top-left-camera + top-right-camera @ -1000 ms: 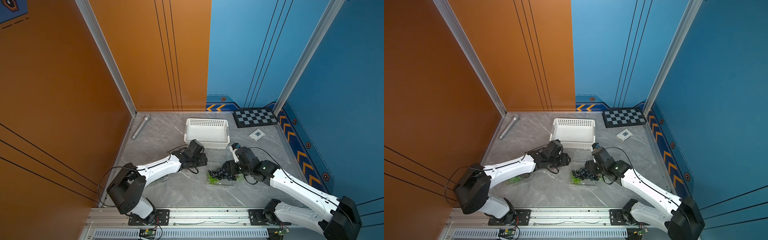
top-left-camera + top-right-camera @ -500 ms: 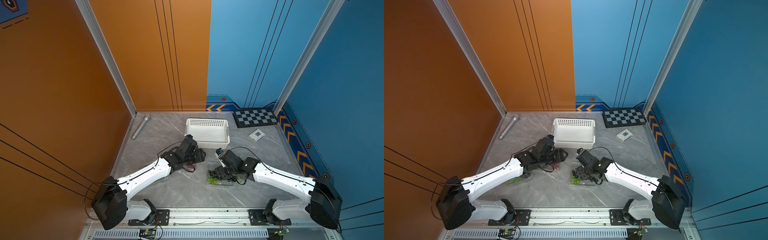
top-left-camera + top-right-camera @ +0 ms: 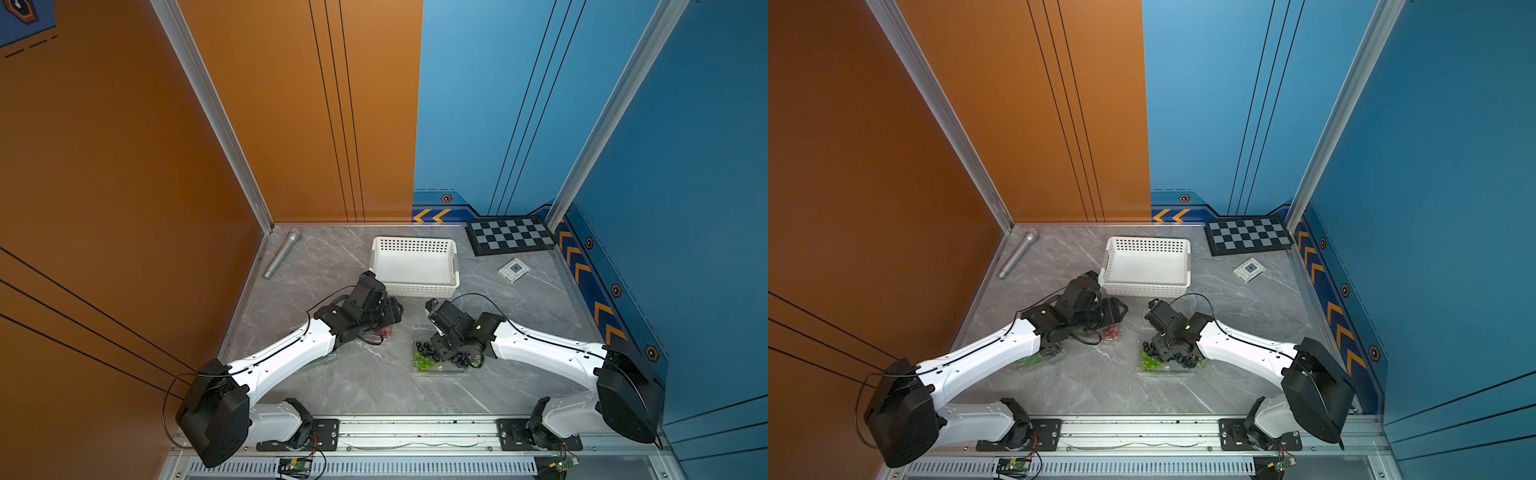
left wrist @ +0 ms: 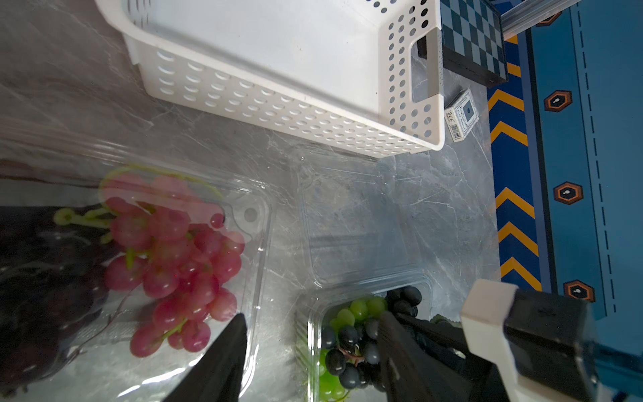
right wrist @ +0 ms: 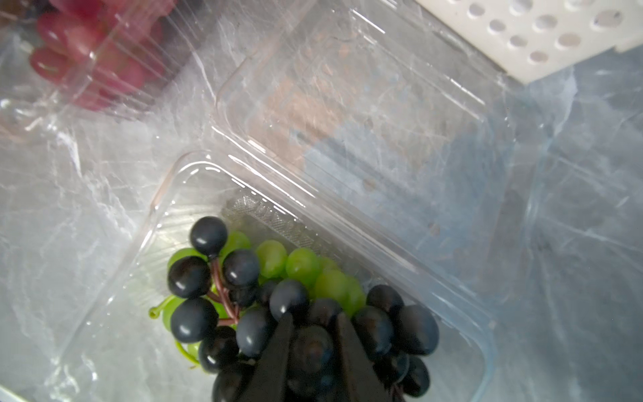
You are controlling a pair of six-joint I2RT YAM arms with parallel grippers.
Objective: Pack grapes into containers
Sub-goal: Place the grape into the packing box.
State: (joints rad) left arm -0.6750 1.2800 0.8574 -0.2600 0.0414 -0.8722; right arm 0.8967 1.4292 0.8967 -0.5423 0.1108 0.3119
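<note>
Near white basket, clear container holding green grapes, right claw clenched on dark grapes, left claw released

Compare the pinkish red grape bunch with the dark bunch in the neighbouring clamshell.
Colour: the red bunch is translucent pink, the dark bunch near black.
Bedding: the dark bunch lies on green grapes, the red bunch on clear plastic.
Grip: the right tool pinches a berry of the dark bunch; no tool grips the red bunch.
Both sit in clear containers.
</note>
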